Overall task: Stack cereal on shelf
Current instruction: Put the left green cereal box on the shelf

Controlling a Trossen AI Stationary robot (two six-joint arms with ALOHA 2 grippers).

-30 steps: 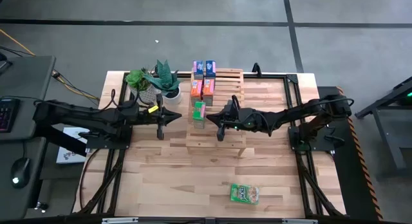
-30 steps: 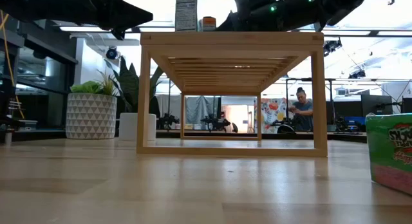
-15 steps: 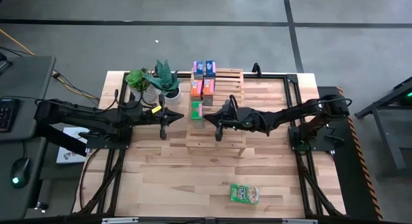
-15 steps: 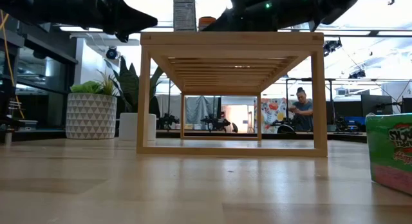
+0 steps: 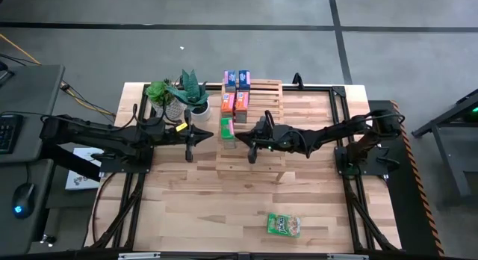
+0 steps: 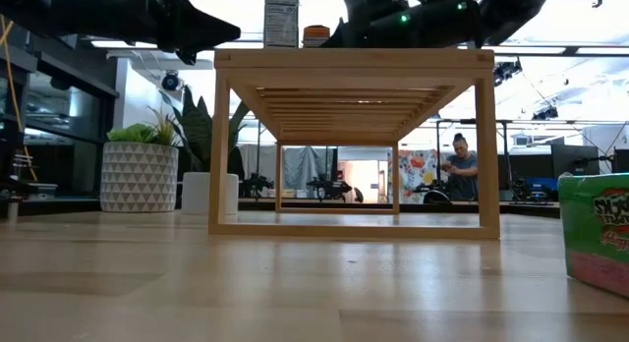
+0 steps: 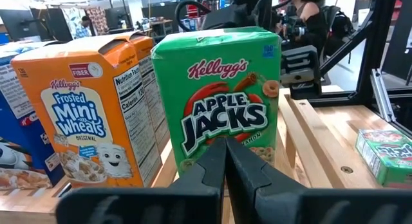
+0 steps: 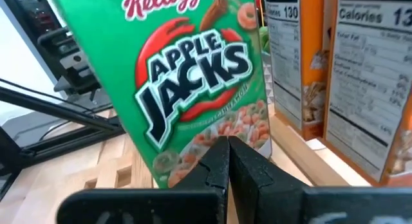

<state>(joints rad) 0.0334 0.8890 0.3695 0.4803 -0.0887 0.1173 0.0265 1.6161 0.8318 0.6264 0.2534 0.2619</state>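
Note:
The shelf point(image 5: 265, 122) stands mid-table, with cereal boxes upright on its top: two blue point(image 5: 237, 79), two orange point(image 5: 234, 102) and one green point(image 5: 227, 129). A second green box point(image 5: 284, 225) lies flat on the table near the front edge. My right gripper point(image 5: 239, 137) is shut, and its tip is at the upright green box's right face. My left gripper point(image 5: 210, 133) is shut and level. It points at that box's left face point(image 7: 219, 89) from a short way off, with a gap between them. My right gripper meets the lower part of the green box's broad printed face point(image 8: 222, 130) with the tip of its shut fingers. It comes nearly level from the table's right. The box stands upright, its bottom on the shelf's slats.
Two potted plants point(image 5: 179, 94) stand at the shelf's far left. A black frame point(image 5: 340, 125) edges the table. The lying green box point(image 6: 598, 234) is at the near right. A person point(image 6: 459, 165) is far off in the room behind.
The upright green box has slid a little toward the table's left along the shelf top and stays upright. My shut right gripper has followed close behind it.

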